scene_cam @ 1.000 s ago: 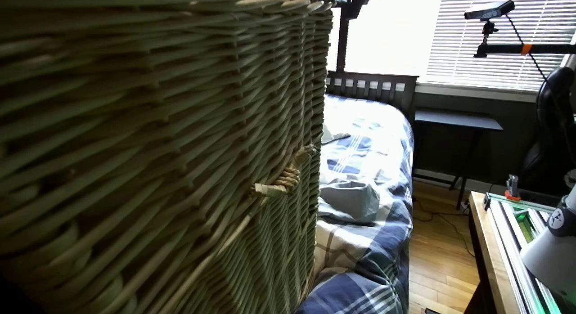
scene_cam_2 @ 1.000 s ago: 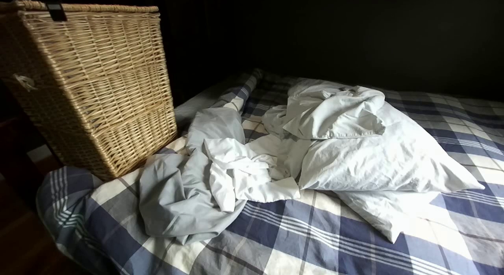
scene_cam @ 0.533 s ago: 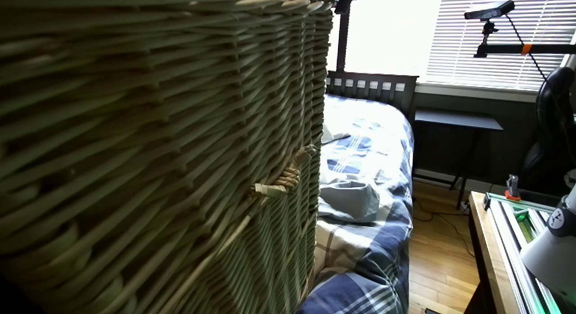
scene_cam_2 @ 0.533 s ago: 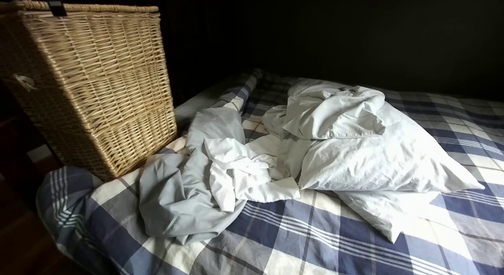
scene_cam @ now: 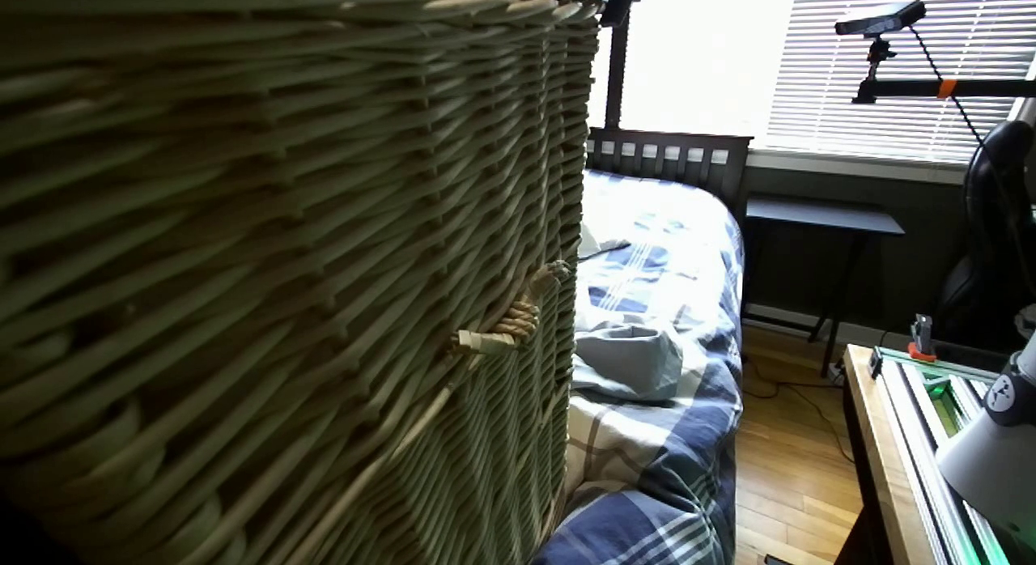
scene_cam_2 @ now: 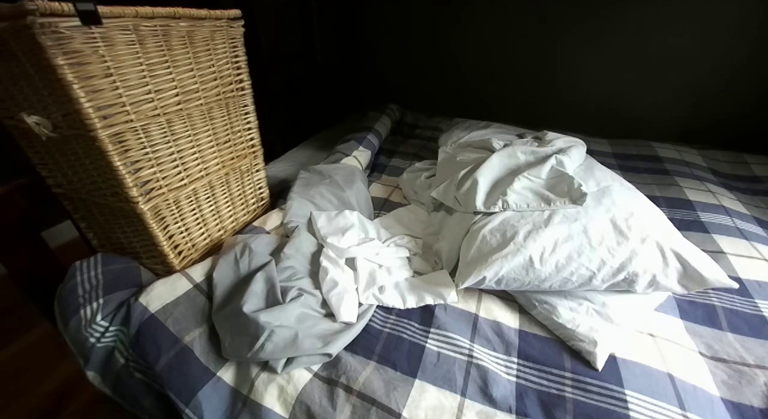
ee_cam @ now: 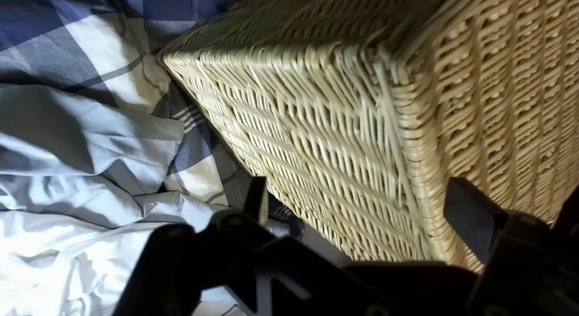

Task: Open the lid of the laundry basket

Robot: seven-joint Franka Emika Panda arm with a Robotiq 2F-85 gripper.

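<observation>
The large wicker laundry basket [scene_cam: 324, 225] stands at the bed's edge. Its walls also show in an exterior view [scene_cam_2: 174, 125] and in the wrist view [ee_cam: 307, 139]. The lid [scene_cam_2: 168, 12] lies along the basket's top, seen as a braided edge. In the wrist view the lid [ee_cam: 418, 139] shows its thick edge band and woven top. My gripper [ee_cam: 357, 191] is open, with one finger beside the wall and the other over the lid's top, the edge band between them. Contact cannot be told. A dark part of the gripper [scene_cam_2: 88, 14] shows at the lid's edge.
The plaid bed [scene_cam_2: 420, 347] bears a grey cloth [scene_cam_2: 288, 299], a white cloth [scene_cam_2: 366, 263] and a white pillow [scene_cam_2: 576, 245] beside the basket. A wooden desk [scene_cam: 898, 468] and a camera on an arm [scene_cam: 882, 19] stand at the right.
Over the first half second, the gripper shifts slightly up along the lid's edge in an exterior view, and left toward the basket in an exterior view. Since then it is almost still. Basket and lid have not moved.
</observation>
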